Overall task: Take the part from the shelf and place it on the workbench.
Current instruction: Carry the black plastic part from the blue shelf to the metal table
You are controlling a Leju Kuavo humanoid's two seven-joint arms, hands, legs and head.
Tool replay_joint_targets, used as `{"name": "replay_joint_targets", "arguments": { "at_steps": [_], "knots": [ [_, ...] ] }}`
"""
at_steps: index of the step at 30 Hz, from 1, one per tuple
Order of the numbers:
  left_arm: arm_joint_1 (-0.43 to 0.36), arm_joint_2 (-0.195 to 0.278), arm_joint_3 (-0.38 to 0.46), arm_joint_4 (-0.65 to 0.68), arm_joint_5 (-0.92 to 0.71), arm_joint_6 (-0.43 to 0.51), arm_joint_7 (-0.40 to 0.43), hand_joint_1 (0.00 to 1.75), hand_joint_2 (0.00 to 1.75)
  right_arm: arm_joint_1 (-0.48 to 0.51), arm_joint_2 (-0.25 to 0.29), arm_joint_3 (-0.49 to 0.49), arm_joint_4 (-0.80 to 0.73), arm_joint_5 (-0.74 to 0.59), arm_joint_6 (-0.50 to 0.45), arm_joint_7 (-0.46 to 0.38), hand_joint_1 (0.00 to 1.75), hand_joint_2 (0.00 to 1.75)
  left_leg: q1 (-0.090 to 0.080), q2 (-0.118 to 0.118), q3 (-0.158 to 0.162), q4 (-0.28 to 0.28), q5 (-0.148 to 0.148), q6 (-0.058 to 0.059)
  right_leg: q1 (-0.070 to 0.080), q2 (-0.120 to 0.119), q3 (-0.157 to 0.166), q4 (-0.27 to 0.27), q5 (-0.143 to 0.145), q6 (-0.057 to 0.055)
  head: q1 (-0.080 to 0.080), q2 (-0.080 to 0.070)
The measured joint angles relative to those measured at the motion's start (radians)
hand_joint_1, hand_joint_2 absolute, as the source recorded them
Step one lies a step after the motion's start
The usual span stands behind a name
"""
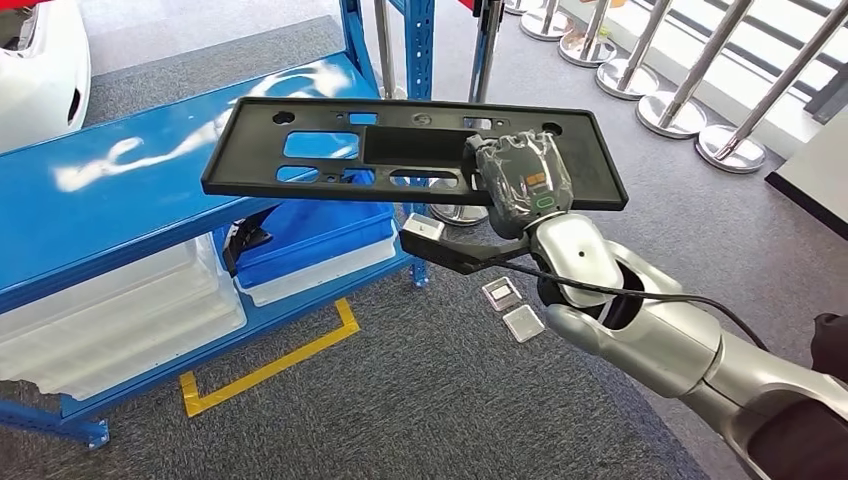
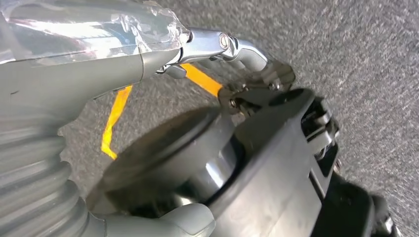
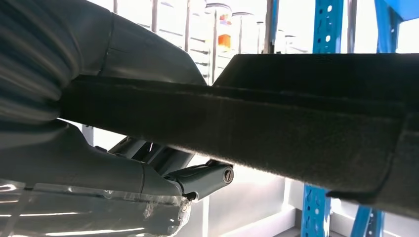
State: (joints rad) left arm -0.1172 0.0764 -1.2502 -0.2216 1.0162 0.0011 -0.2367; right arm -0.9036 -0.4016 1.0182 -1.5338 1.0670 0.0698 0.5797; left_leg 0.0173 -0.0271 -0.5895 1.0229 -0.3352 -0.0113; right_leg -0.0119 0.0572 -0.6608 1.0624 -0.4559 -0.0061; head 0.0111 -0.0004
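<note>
We see blue shelf (image 1: 120, 190) at left in head view. Black part (image 1: 400, 150) held level in air, over shelf edge and carpet. Right hand (image 1: 520, 180) grips part's near right edge; right wrist view shows edge clamped between thumb and fingers (image 3: 207, 177). Left hand (image 2: 99, 64): open.

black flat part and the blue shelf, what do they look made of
Black flat rectangular part, held by the right hand: probably moulded plastic, matte, with crisp cut-out slots and a raised rim; the right wrist view shows its edge finely textured.
Blue shelf: looks like painted sheet metal, glossy, with bright reflections on its deck and perforated uprights.
</note>
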Motion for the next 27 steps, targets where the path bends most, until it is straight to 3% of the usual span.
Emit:
{"name": "replay_joint_targets", "arguments": {
  "at_steps": [3,4,5,6,8,10,13,15,18,19,20,21,22,24,25,27],
  "knots": [
    [0.000,0.000,0.000,0.000,-0.001,-0.001,0.000,0.00,1.75,-0.003,0.001,0.001,0.002,0.000,0.000,0.001,1.75,1.75,-0.003,0.025,-0.002,-0.004,0.005,0.007,-0.002,-0.045,-0.074,0.168,-0.087,0.010,0.021,0.000],
    [0.001,0.000,0.000,0.000,0.000,-0.004,0.000,0.00,1.75,-0.002,0.001,0.001,0.003,0.000,0.000,0.001,1.75,1.75,-0.004,0.034,-0.003,-0.003,0.005,0.007,-0.003,-0.049,-0.097,0.220,-0.104,0.012,0.026,0.000],
    [0.001,0.000,0.000,0.000,0.001,-0.008,0.000,0.00,1.75,-0.001,0.000,0.001,0.004,0.000,0.000,0.002,1.75,1.75,-0.005,0.043,-0.004,-0.001,0.004,0.007,-0.003,-0.050,-0.103,0.240,-0.102,0.013,0.031,0.000],
    [0.001,0.000,0.000,0.000,0.003,-0.013,0.000,0.00,1.75,-0.001,0.000,0.002,0.005,-0.001,0.000,0.002,1.75,1.75,-0.005,0.051,-0.005,0.000,0.003,0.007,-0.003,-0.052,-0.090,0.218,-0.083,0.013,0.037,0.000],
    [0.000,0.000,0.000,0.000,0.006,-0.018,-0.002,0.00,1.75,-0.002,0.000,0.002,0.006,-0.001,0.000,0.004,1.75,1.75,-0.006,0.065,-0.004,0.005,0.000,0.003,-0.001,-0.074,-0.019,0.089,-0.029,0.007,0.048,0.000],
    [-0.002,0.000,0.000,0.000,0.007,-0.019,-0.007,0.00,1.75,-0.004,0.000,0.002,0.006,-0.001,0.001,0.004,1.75,1.75,-0.010,0.075,-0.005,0.010,-0.004,-0.005,0.006,-0.093,0.028,-0.008,-0.002,-0.003,0.054,0.000],
    [-0.002,0.000,0.000,0.000,0.005,-0.016,-0.017,0.00,1.75,-0.005,0.000,0.002,0.008,-0.001,0.001,0.006,1.75,1.75,-0.014,0.087,-0.003,0.010,-0.004,-0.018,0.009,-0.081,0.031,-0.023,0.000,-0.020,0.052,0.000],
    [-0.002,0.000,0.000,0.000,0.003,-0.015,-0.022,0.00,1.75,-0.007,0.000,0.002,0.009,-0.001,0.002,0.007,1.75,1.75,-0.012,0.077,-0.008,0.035,-0.027,-0.029,0.005,-0.071,0.032,-0.029,0.006,-0.031,0.049,0.000],
    [-0.001,0.000,0.000,0.000,0.004,-0.024,-0.019,0.00,1.75,-0.009,0.001,0.002,0.011,-0.001,0.002,0.007,1.75,1.75,-0.007,0.043,-0.075,0.202,-0.123,-0.039,0.003,-0.053,0.031,-0.033,0.011,-0.042,0.030,0.000],
    [0.000,0.000,0.000,0.000,0.006,-0.029,-0.014,0.00,1.75,-0.009,0.002,0.002,0.012,-0.001,0.003,0.007,1.75,1.75,-0.006,0.039,-0.101,0.261,-0.146,-0.040,0.004,-0.046,0.030,-0.033,0.012,-0.043,0.023,0.000],
    [0.001,0.000,0.000,0.000,0.008,-0.034,-0.009,0.00,1.75,-0.009,0.002,0.003,0.014,-0.002,0.003,0.007,1.75,1.75,-0.006,0.037,-0.114,0.291,-0.149,-0.041,0.005,-0.038,0.030,-0.033,0.012,-0.044,0.018,0.000],
    [0.001,0.000,0.000,0.000,0.010,-0.038,-0.004,0.00,1.75,-0.009,0.003,0.004,0.017,-0.004,0.004,0.007,1.75,1.75,-0.006,0.035,-0.110,0.284,-0.134,-0.039,0.005,-0.029,0.030,-0.032,0.013,-0.044,0.014,0.000],
    [0.001,0.000,0.000,0.000,0.012,-0.041,-0.001,0.00,1.75,-0.010,0.004,0.004,0.019,-0.006,0.004,0.007,1.75,1.75,-0.006,0.031,-0.087,0.236,-0.101,-0.036,0.005,-0.021,0.031,-0.032,0.013,-0.043,0.010,0.000],
    [0.001,0.001,0.000,0.000,0.014,-0.043,0.003,0.00,1.75,-0.012,0.005,0.005,0.023,-0.013,0.004,0.008,1.75,1.75,-0.006,0.002,-0.025,0.098,-0.034,-0.026,0.007,-0.005,0.031,-0.030,0.014,-0.041,0.001,0.000],
    [0.001,0.001,0.000,0.000,0.014,-0.044,0.004,0.00,1.75,-0.013,0.005,0.005,0.025,-0.016,0.004,0.008,1.75,1.75,-0.006,-0.011,-0.003,0.045,-0.016,-0.021,0.007,0.002,0.029,-0.029,0.016,-0.038,-0.001,0.000],
    [0.001,0.002,0.000,0.000,0.015,-0.045,0.006,0.00,1.75,-0.015,0.006,0.005,0.030,-0.021,0.003,0.008,1.75,1.75,-0.008,-0.020,0.008,0.010,-0.012,-0.015,0.005,0.014,0.022,-0.030,0.022,-0.027,-0.003,0.000]
  ]
}}
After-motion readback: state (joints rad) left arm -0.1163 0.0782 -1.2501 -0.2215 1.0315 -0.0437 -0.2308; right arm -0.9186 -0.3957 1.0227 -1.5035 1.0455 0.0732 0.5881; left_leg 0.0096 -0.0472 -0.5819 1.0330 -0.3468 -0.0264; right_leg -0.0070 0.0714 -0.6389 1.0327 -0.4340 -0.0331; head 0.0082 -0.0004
